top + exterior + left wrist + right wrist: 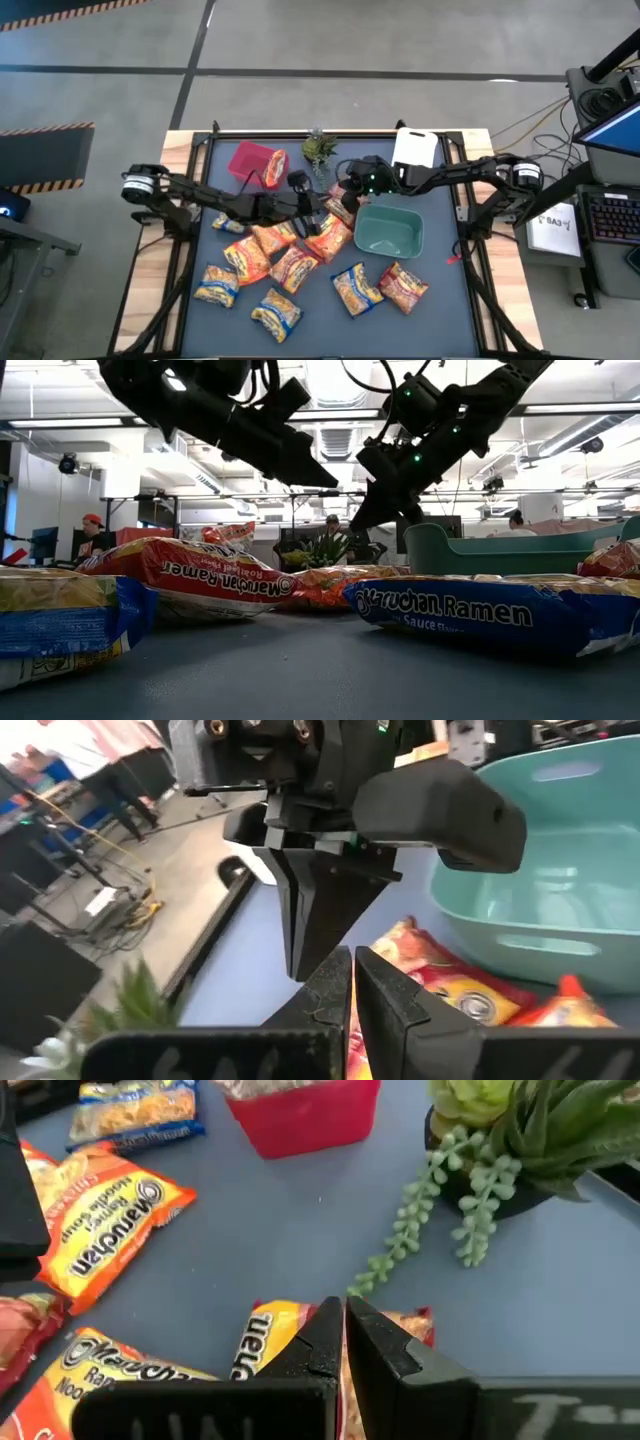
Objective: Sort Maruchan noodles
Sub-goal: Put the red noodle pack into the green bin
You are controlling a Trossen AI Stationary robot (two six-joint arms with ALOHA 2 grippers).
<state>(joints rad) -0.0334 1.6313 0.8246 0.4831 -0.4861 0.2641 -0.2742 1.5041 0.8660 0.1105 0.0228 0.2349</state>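
Crinkly orange, red and yellow-blue Maruchan noodles [290, 266] lie scattered flat

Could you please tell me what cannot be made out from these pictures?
- High view: the packets under the left gripper and right gripper are covered by the arms, so the packet count is unsure.
- High view: what the red bin holds is too small to read.
- Low view: the teal bin interior is hidden by its wall.
- Right wrist view: a noodle packet is partly hidden by the fingers.

Eleven ramen packets [300, 266] — two bins [388, 233], one plant [319, 150], one board [415, 147].
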